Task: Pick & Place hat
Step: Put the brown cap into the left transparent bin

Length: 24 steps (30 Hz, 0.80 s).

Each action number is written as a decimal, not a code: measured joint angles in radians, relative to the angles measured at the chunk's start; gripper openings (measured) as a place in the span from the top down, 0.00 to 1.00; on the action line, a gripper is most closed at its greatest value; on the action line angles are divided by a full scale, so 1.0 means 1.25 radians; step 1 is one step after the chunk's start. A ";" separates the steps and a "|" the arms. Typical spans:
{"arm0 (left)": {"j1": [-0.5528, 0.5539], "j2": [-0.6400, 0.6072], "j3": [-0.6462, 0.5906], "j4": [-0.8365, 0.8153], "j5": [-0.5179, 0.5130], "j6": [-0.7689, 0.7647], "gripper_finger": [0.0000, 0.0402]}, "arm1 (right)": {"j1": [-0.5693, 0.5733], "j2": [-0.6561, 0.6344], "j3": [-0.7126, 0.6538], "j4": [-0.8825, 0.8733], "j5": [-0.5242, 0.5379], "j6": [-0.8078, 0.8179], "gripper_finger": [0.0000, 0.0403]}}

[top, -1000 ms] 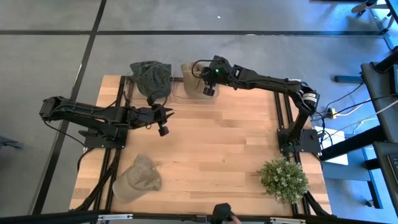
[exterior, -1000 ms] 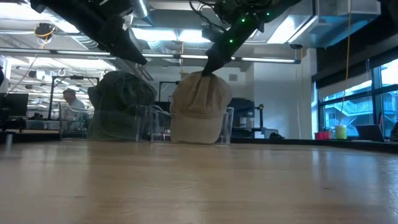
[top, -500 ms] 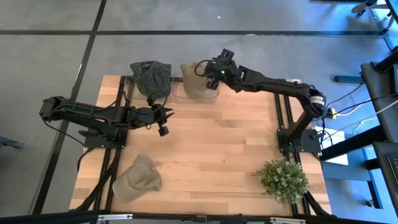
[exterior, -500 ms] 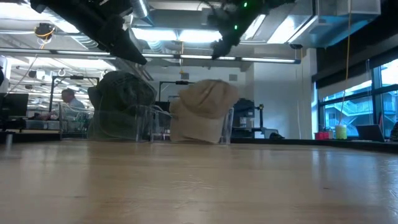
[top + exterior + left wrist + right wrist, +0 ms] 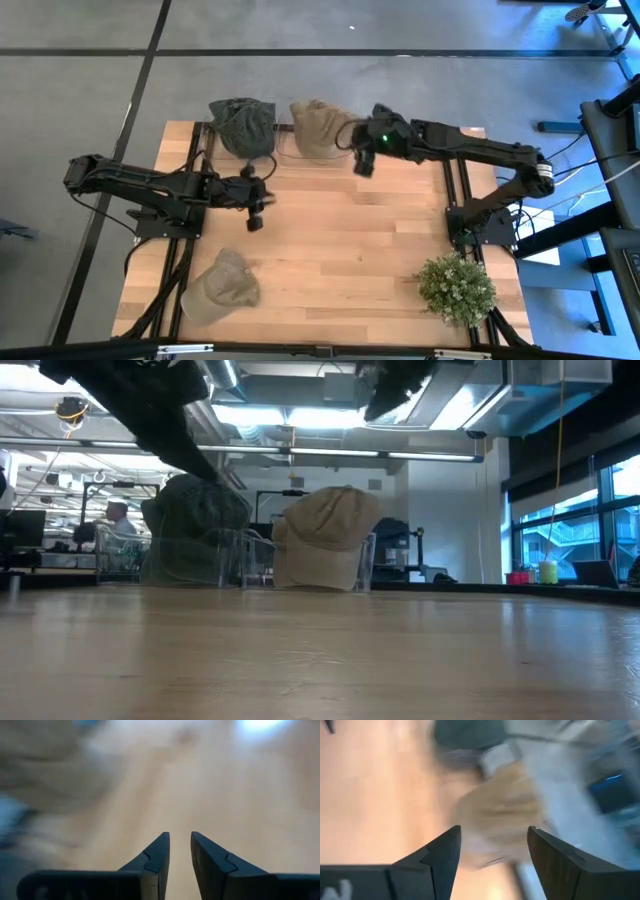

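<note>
While 3 hats sit on my surface (image 5: 330,240), my right fingers (image 5: 362,166) hang released beside the tan hat (image 5: 318,127); my left fingers (image 5: 254,212) are nearly clenched, empty.

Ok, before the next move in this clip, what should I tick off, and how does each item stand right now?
1. Tan hat on its clear stand at the table's far edge: ok, sitting on it beside the dark green hat.
2. Right gripper free of the tan hat: ok, open and empty, beside the hat over bare wood.
3. Next hat to pick, the tan cap near the front left corner: ok, lying flat, untouched.
4. Left gripper ready to grasp: not ok, fingers nearly together, above mid-table away from the cap.
5. Free stand for the cap: cannot tell.
6. Potted plant out of the way: ok, front right corner.
</note>
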 joint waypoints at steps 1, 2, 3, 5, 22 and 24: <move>-0.005 0.000 0.006 -0.014 0.060 0.000 0.81 | 0.009 -0.015 -0.019 -0.018 -0.030 0.031 0.43; -0.010 0.000 0.014 -0.025 0.117 0.000 0.81 | 0.020 -0.031 -0.046 -0.015 -0.048 0.056 0.43; -0.016 0.000 0.024 -0.038 0.165 -0.002 0.81 | 0.032 -0.047 -0.074 -0.009 -0.055 0.076 0.43; -0.032 0.000 0.042 -0.069 0.235 -0.003 0.81 | 0.056 -0.081 -0.137 0.030 -0.047 0.102 0.43; -0.296 0.203 0.068 -0.230 0.322 0.032 0.81 | 0.133 -0.161 -0.280 0.210 0.120 0.107 0.43; -0.321 0.230 0.068 -0.246 0.343 0.032 0.81 | 0.133 -0.161 -0.280 0.209 0.105 0.107 0.43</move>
